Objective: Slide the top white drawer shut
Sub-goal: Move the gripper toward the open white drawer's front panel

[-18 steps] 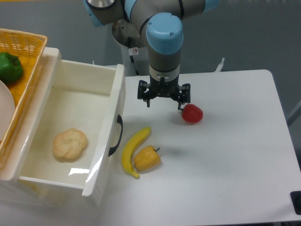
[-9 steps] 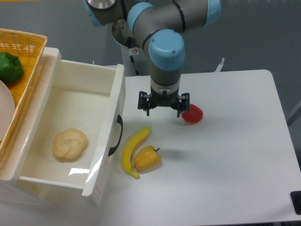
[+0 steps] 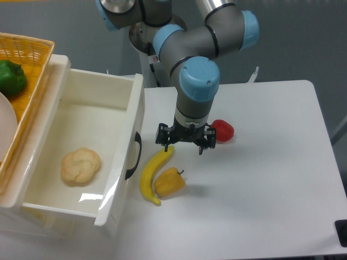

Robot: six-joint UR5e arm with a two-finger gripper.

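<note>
From the one camera, we see the top white drawer [image 3: 81,157] on the left, pulled wide out (a bread roll [image 3: 81,165] lies inside), so the push is not done. Our gripper [image 3: 186,145] hovers just right of its front, fingers spread, holding nothing. A banana [image 3: 153,173] lies close below; the right surface [image 3: 271,189] has room.

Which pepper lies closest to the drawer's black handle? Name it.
The yellow pepper, lying against the banana near the handle. The red pepper sits farther right, behind the gripper; the green one is in the basket.
</note>
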